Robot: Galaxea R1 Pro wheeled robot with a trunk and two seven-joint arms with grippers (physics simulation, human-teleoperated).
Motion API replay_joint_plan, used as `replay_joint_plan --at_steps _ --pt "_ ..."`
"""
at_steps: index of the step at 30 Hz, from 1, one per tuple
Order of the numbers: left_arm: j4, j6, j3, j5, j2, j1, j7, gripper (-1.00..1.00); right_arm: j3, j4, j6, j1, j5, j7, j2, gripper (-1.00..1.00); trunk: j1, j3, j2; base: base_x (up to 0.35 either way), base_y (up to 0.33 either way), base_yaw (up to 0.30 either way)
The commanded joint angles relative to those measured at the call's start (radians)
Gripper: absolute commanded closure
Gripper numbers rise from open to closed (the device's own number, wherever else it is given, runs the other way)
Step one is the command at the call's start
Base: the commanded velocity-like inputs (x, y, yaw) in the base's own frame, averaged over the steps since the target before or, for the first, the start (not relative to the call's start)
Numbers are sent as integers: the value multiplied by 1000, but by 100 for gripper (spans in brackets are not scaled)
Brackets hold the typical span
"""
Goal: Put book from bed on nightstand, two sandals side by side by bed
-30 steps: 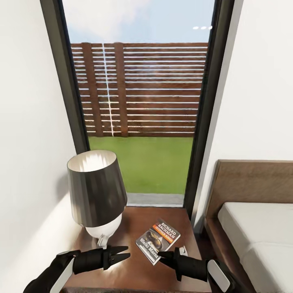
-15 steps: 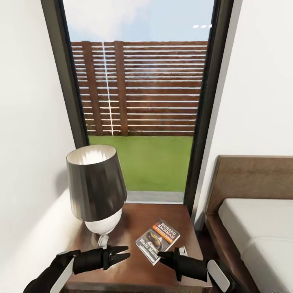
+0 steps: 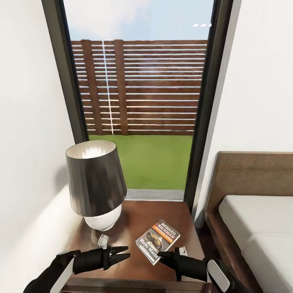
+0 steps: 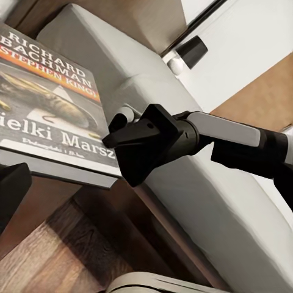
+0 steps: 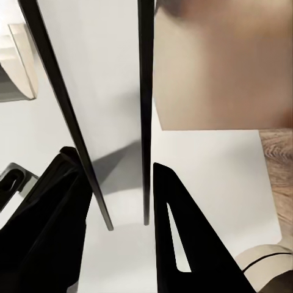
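One book (image 3: 158, 241) lies flat on the nightstand (image 3: 134, 219), right of the lamp (image 3: 97, 185), bed (image 3: 260, 228) at far right | left end effector (image 3: 122, 254) open, empty | right end effector (image 3: 162, 255) parted, empty, at the book's near edge: apparently just released

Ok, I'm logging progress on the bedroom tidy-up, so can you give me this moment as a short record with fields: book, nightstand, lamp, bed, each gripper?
book: paperback lying flat, cover up, on the nightstand
nightstand: dark brown wooden top, beside the bed, in front of the tall window
lamp: dark shade, white base, on the nightstand's left part
bed: grey mattress, brown headboard, to the right
left gripper: empty, low over the nightstand, left of the book
right gripper: open, empty, at the book's near edge
book step: looks done
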Motion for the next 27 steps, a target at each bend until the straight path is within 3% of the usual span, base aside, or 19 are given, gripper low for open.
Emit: replay_joint_plan --at_steps 1,16,27 --pt "0 10 -4 9 1 -1 0 -100 4 0 0 -1 1 6 -1 100 0 -1 0 0 0 0" --pt "0 11 -4 9 1 -1 0 -100 4 0 0 -1 1 6 -1 100 50 -42 -91 0 0 0" --pt "0 10 -3 10 1 -1 0 -100 4 0 0 -1 1 6 -1 100 50 -42 -91 34 0 0"
